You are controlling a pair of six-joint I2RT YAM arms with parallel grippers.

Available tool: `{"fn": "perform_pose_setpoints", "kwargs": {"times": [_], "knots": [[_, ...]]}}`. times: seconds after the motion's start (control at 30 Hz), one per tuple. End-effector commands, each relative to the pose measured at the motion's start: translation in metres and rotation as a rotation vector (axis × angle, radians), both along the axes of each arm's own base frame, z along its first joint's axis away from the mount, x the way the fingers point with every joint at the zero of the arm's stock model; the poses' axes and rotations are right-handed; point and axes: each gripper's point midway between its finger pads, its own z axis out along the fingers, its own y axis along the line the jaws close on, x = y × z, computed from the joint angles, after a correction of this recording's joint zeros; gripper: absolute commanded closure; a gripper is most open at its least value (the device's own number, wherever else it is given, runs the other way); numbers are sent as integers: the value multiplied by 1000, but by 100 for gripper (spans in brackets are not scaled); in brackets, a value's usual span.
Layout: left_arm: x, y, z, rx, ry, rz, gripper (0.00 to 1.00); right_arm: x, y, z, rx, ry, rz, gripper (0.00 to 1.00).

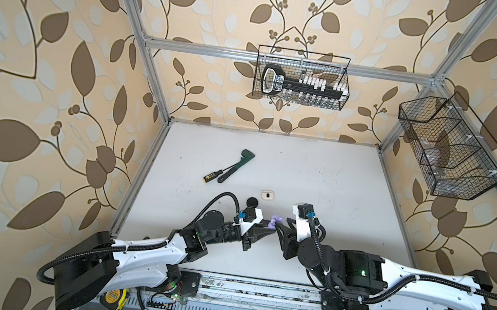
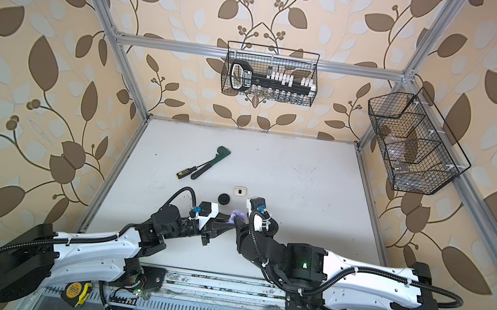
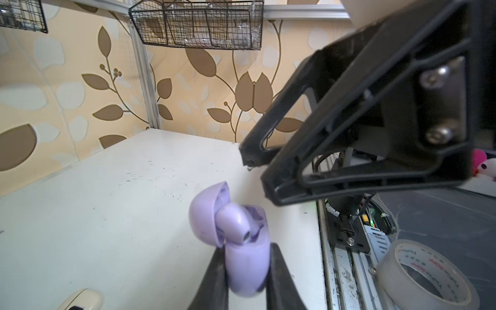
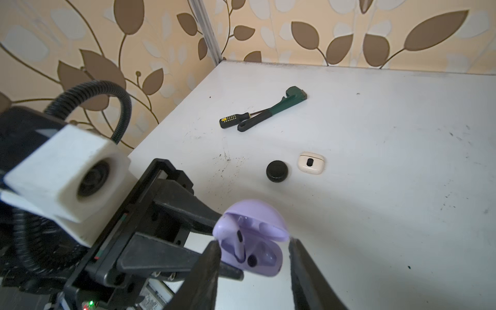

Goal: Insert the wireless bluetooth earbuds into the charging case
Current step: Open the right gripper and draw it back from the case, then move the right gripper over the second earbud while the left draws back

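My left gripper (image 3: pixel 246 249) is shut on the lower body of a lavender charging case (image 3: pixel 247 265), held above the table with its lid open. In both top views the case (image 1: pixel 274 222) (image 2: pixel 237 217) hangs between the two grippers. One lavender earbud (image 3: pixel 233 222) (image 4: pixel 239 241) sticks up out of the case, stem down in a socket. The socket beside it shows bare. My right gripper (image 4: pixel 253 243) (image 1: pixel 283 225) is part open, its fingers just short of the case (image 4: pixel 257 252), holding nothing.
A round black case (image 1: pixel 252 202) (image 4: pixel 277 171) and a cream-white case (image 1: pixel 267 194) (image 4: pixel 310 163) lie shut on the table just behind the grippers. Farther back left lie a green wrench (image 1: pixel 236 164) and a screwdriver (image 1: pixel 212 175). A tape roll (image 3: pixel 424 276) sits off the front edge.
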Motion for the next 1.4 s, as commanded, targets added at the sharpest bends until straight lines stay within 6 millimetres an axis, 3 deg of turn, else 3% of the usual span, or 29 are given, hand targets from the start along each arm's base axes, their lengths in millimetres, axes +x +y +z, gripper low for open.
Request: {"fn": "perform_pose_setpoints", "kwargs": {"times": [0.0, 0.3, 0.53, 0.9, 1.17, 1.27, 1.37], "knots": [[-13, -4, 13, 9, -91, -76, 100, -4, 14, 9, 20, -24, 72, 57], [-8, -5, 10, 45, -99, -60, 100, 3, 17, 3, -16, -10, 33, 56], [3, -3, 10, 53, -95, 7, 100, 15, 2, -13, -124, 2, -109, 49], [10, 4, 13, 39, -109, 68, 100, 16, -2, -24, -139, 22, -141, 57], [13, 7, 13, 28, -114, 91, 100, 13, 3, -15, -103, 23, -110, 56], [22, 13, 12, 7, -90, 160, 100, 14, -14, -7, -89, 24, -138, 52], [28, 20, 11, 2, -67, 194, 100, 20, -58, -11, -92, 47, -253, 49]]}}
